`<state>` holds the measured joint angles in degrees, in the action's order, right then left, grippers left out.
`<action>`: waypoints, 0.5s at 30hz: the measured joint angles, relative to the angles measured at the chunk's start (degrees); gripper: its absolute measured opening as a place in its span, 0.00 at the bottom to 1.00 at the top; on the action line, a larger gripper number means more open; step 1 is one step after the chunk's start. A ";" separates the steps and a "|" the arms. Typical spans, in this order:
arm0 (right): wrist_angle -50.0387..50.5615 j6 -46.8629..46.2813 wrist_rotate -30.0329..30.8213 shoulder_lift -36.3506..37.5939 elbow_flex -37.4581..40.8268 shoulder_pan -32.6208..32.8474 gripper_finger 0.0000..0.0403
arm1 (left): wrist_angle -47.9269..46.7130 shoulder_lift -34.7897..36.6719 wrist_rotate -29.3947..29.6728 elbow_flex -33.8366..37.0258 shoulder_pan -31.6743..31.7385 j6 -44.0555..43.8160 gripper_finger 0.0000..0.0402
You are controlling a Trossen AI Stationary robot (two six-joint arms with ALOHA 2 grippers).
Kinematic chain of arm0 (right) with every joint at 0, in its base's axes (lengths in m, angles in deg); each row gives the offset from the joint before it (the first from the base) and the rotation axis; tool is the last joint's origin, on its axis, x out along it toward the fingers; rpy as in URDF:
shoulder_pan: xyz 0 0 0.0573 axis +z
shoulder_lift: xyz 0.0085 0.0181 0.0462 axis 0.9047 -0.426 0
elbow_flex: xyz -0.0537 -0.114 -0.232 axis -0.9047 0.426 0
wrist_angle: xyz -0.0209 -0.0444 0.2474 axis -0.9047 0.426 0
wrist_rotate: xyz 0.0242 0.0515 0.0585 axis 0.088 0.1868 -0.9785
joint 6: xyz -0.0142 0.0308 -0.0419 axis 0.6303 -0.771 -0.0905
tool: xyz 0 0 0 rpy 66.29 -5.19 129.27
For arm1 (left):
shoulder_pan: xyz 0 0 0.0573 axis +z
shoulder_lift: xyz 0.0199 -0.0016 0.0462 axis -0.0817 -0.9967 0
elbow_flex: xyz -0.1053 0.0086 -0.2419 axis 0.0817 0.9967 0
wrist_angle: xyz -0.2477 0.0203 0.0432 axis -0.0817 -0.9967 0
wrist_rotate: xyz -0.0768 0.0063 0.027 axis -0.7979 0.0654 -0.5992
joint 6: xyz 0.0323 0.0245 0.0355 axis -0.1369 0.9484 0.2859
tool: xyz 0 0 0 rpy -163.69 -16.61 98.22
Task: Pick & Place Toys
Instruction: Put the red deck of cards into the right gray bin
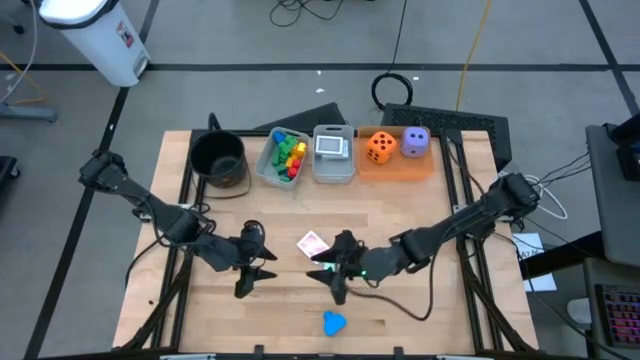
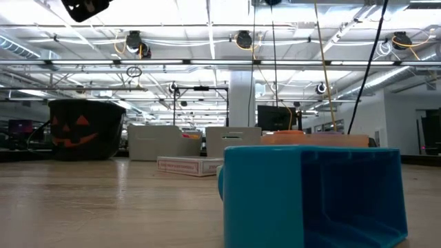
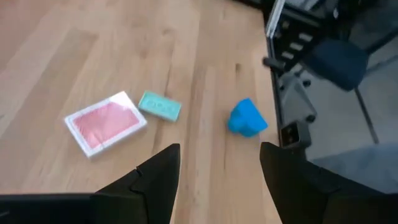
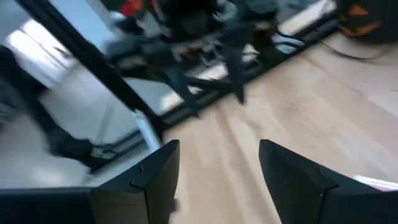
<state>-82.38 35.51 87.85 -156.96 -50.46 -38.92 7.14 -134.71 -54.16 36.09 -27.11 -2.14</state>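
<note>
A pink-and-white pack of cards lies flat on the wooden table near its middle, with a small teal-green block (image 3: 160,106) beside it. A blue block (image 1: 333,322) rests near the table's front edge and looms large in the low view (image 2: 310,196). My left gripper (image 1: 264,265) hovers open to the left of the pack, and the left wrist view (image 3: 221,180) shows nothing between its fingers. My right gripper (image 1: 324,268) hovers open just right of the pack, also empty (image 4: 217,180). The two grippers face each other.
Along the far edge stand a black pot (image 1: 218,158), a clear bin of coloured blocks (image 1: 283,157), a clear bin with a white, grey-screened toy device, and an orange tray (image 1: 395,165) carrying an orange die (image 1: 380,146) and a purple die (image 1: 415,142).
</note>
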 joint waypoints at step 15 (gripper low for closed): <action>23.82 0.01 -8.96 -12.17 -14.45 -8.74 0.52 | -7.88 0.17 -0.39 0.00 0.00 -5.58 0.57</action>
<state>-58.57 35.52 78.90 -169.12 -64.91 -47.66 -0.74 -134.53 -54.56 36.09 -27.11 -7.72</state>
